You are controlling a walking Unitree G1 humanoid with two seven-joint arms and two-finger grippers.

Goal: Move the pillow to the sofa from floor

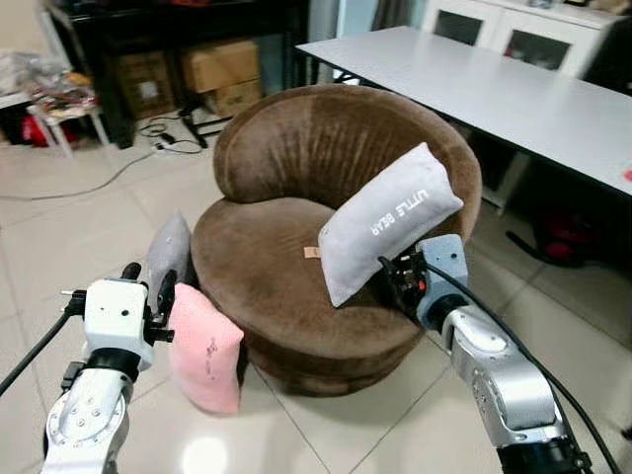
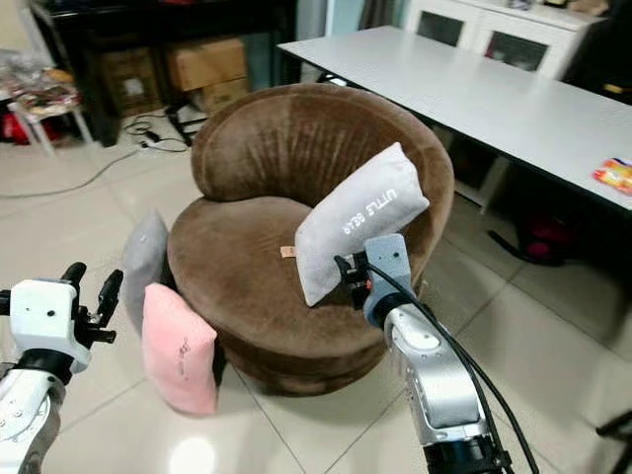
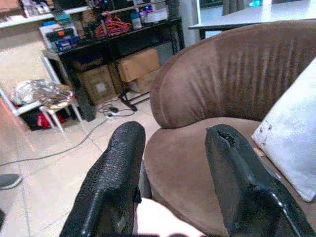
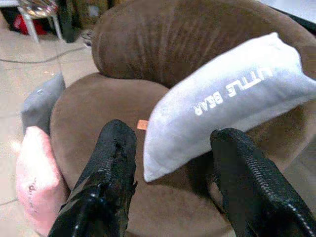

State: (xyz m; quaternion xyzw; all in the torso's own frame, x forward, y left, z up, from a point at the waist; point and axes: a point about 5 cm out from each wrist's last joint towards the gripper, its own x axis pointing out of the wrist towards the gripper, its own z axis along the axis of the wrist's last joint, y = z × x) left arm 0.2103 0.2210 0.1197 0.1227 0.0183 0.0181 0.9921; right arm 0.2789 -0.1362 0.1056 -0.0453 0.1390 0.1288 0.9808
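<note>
Left eye view: beside the brown sofa (image 1: pixel 296 197), the left gripper (image 1: pixel 148 293), jaws apart, nears the pink pillow (image 1: pixel 204 348) on the floor, likely soft, light, best pinched at its top edge.

Glossy pale tile floor (image 1: pixel 59 227), glare patches. Long white table (image 1: pixel 494 89) beyond the right gripper (image 1: pixel 395 276); white cabinet (image 1: pixel 513 30) behind it. Beyond the left gripper (image 1: pixel 148 291): black shelf unit (image 3: pixel 123 39), cardboard boxes (image 1: pixel 222 64) beneath, cables (image 1: pixel 163 138) trailing on the tiles.
</note>
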